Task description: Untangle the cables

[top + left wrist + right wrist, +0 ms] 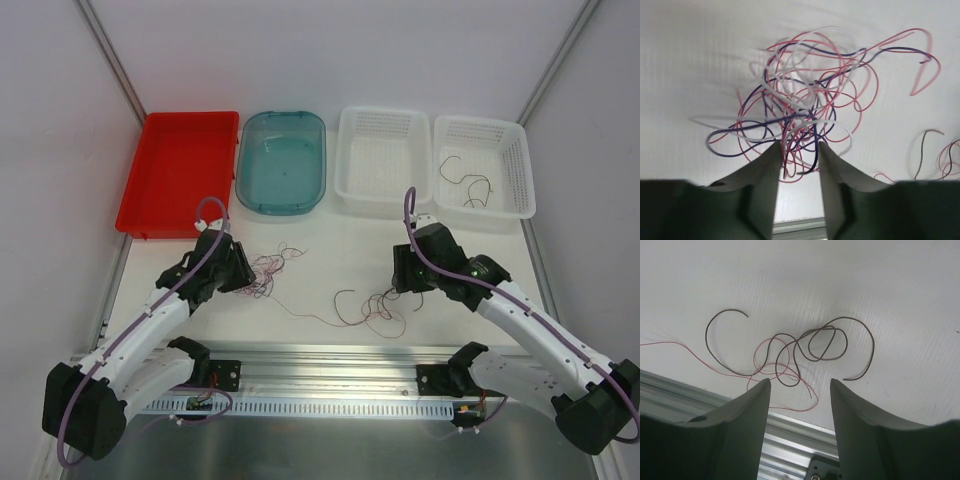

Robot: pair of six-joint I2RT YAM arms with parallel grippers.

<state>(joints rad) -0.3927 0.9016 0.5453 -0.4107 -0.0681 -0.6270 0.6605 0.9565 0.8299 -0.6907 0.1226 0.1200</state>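
The cables lie in two groups on the white table. A multicoloured clump (268, 268) (800, 100) of white, pink-red and dark purple strands sits just beyond my left gripper (243, 275) (799, 146). Its jaws stand apart, with a few strand ends lying loose in the gap between the tips. Dark brown cables (372, 303) (815, 342), looped with a thin pink strand (775, 367), rest flat beyond my right gripper (402, 283) (800, 381). That gripper is open and holds nothing.
Along the back stand a red tray (180, 170), a teal tub (283, 160) and two white baskets (385, 160) (505, 150). The right basket holds a few dark strands (470, 185). An aluminium rail (330, 360) (790, 440) runs along the near edge.
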